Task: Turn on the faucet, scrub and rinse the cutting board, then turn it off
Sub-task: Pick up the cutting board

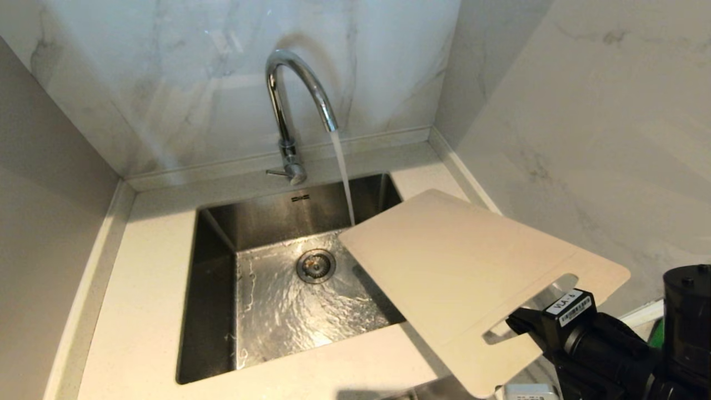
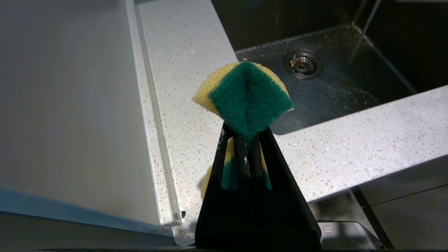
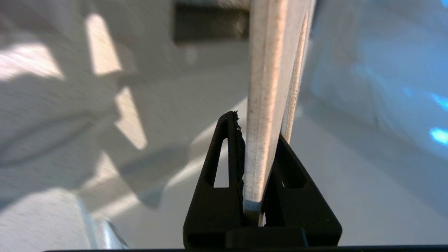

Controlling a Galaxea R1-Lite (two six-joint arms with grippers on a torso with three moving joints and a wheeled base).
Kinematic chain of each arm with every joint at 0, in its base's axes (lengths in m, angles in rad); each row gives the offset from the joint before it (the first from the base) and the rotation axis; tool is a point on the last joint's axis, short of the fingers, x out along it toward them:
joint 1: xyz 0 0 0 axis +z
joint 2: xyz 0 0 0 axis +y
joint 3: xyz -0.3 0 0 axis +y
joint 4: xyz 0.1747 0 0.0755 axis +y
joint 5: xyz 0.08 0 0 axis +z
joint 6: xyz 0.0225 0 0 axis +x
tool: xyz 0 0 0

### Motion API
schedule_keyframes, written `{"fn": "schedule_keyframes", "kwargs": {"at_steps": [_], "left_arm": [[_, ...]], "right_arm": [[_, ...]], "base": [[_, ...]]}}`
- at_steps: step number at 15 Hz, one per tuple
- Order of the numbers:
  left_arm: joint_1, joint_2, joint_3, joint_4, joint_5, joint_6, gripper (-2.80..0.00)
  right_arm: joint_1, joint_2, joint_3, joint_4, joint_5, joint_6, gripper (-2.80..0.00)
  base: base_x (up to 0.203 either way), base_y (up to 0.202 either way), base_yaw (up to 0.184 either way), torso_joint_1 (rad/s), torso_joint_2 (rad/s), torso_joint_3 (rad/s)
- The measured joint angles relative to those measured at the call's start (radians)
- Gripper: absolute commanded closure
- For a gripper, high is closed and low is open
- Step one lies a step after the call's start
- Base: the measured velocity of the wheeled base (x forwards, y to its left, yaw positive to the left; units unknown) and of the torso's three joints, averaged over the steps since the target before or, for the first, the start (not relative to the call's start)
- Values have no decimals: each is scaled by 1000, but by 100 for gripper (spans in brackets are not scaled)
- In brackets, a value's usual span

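Tall chrome gooseneck faucet (image 1: 293, 105) running; stream falls at the far left corner of the large pale beige cutting board (image 1: 461, 272). Board held tilted, clear of the speckled white bench (image 1: 139, 311), overhanging the right side of the steel sink (image 1: 261, 222). Right tool (image 3: 260, 168) pinches its near end by the handle slot. Left tool (image 2: 245, 147) holds a green-and-yellow sponge (image 2: 246, 96), near left of sink.
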Motion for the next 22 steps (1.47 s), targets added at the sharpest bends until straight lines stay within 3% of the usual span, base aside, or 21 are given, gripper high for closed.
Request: {"fn": "schedule_keyframes", "kwargs": {"at_steps": [3, 8, 13, 17, 22], "left_arm": [[0, 0, 0, 0, 0, 0, 0], [0, 0, 0, 0, 0, 0, 0], [0, 0, 0, 0, -1, -4, 0], [0, 0, 0, 0, -2, -4, 0], [0, 0, 0, 0, -1, -4, 0]], "right_arm": [[-25, 2, -8, 39, 101, -54, 0], [-114, 39, -46, 47, 273, -256, 0], [-125, 51, -107, 223, 334, -322, 0], [-126, 84, -219, 354, 379, -447, 0], [-126, 175, -337, 379, 462, -565, 0]], "base": [[0, 0, 0, 0, 0, 0], [0, 0, 0, 0, 0, 0], [0, 0, 0, 0, 0, 0], [0, 0, 0, 0, 0, 0], [0, 0, 0, 0, 0, 0]]}}
